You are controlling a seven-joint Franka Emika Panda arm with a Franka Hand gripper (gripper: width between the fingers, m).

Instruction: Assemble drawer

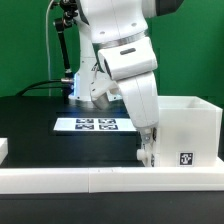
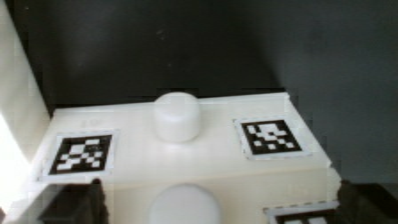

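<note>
The large casing point(image 1: 185, 128) of the drawer stands on the black tabletop point(image 1: 35, 112) at the exterior view's right, against the low white rail point(image 1: 60, 176), with the marker board point(image 1: 93, 124) beside it. The gripper point(image 1: 148, 150) hangs just at the casing's near corner; both fingers point(image 2: 175, 116) show in the wrist view over a white tagged part point(image 2: 270, 138), and they are spread open. The likely risk is a scrape or nudge that shifts the casing along the rail.

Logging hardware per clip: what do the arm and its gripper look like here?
The arm is glossy white with rounded, bulky link shells and dark joints near the top. It tapers down to a slim white gripper with small dark details beside the casing. A black cable runs to the arm's base, but no printed markings are clearly visible on it. The jaws themselves are too small and blurred to describe.
</note>
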